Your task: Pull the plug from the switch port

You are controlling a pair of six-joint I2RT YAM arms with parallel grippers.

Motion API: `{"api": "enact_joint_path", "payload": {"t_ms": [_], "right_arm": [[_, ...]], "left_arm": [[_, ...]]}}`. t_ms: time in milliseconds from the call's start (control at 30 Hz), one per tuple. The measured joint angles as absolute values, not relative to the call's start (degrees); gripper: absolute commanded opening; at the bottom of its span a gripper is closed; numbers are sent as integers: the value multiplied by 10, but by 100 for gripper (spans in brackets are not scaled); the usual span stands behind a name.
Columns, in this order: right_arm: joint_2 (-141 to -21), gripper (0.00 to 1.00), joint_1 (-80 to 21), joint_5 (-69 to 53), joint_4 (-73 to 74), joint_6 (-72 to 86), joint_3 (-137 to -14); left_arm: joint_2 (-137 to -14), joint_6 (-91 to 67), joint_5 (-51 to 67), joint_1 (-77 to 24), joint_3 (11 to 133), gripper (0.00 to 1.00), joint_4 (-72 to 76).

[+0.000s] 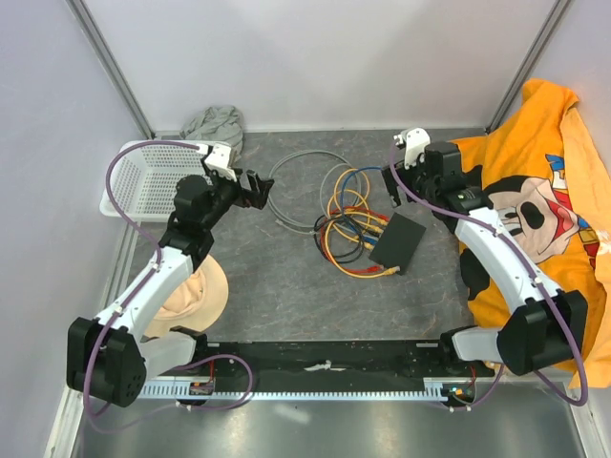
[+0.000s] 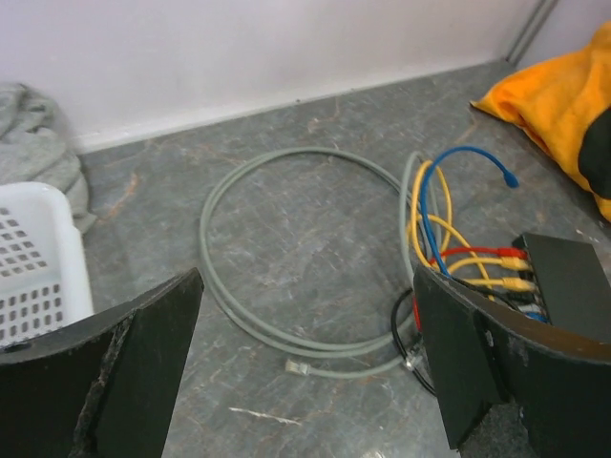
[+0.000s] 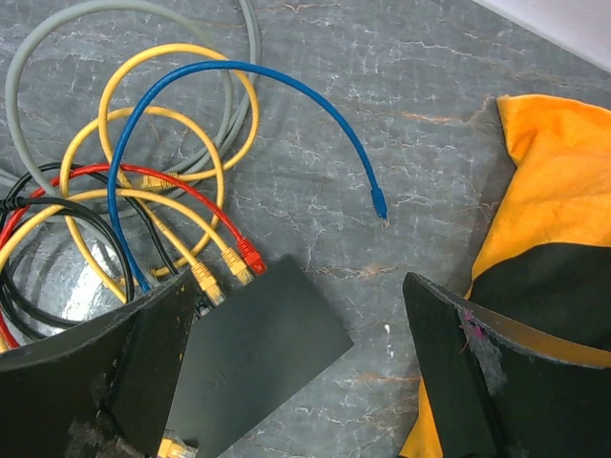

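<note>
- The left arm (image 1: 158,277) reached from the near left corner toward the far middle. The left claw (image 1: 260,189) hung over the table with its fingers wide apart and nothing between them.
- The right arm (image 1: 496,248) bent back from the near right. The right claw (image 1: 393,186) pointed left, its fingers also spread wide and empty, just beyond the switch.
- A white basket (image 1: 143,176) sat at the far left, with a grey cloth (image 1: 215,122) behind it against the pale wall (image 1: 334,57).
- A loose grey cable (image 1: 305,186) looped over the grey stone-patterned table (image 1: 286,305).
- Yellow, red, blue and black cables (image 1: 348,215) tangled right of it.
- The switch (image 1: 399,242) lay flat, right of the middle. Red and yellow plugs (image 3: 232,267) sat in the sockets along its left edge.
- An orange garment (image 1: 544,124) covered the right side.
</note>
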State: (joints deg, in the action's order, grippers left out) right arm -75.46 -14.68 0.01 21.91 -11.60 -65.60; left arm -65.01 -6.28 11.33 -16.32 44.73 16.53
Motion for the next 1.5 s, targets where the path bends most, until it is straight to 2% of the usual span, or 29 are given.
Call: {"api": "enact_joint_path", "payload": {"t_ms": [167,400,800,1167,1500], "right_arm": [[-789,98,-147,-36,234,-122,-692],[-812,98,-148,-120,284,-159,-723],[-814,98,-148,-97,310,-135,-688],[-806,98,-147,-86,319,-79,-620],[-805,98,-96,-87,318,-52,-611]], "left_arm": [[-650,-57,128,-180,468,100,107],[-651,-22,178,-201,576,99,10],[-674,-18,270,-218,637,97,-125],[-938,-86,235,-250,856,99,-149],[-1217,-176,232,-259,968,99,-143]]}}
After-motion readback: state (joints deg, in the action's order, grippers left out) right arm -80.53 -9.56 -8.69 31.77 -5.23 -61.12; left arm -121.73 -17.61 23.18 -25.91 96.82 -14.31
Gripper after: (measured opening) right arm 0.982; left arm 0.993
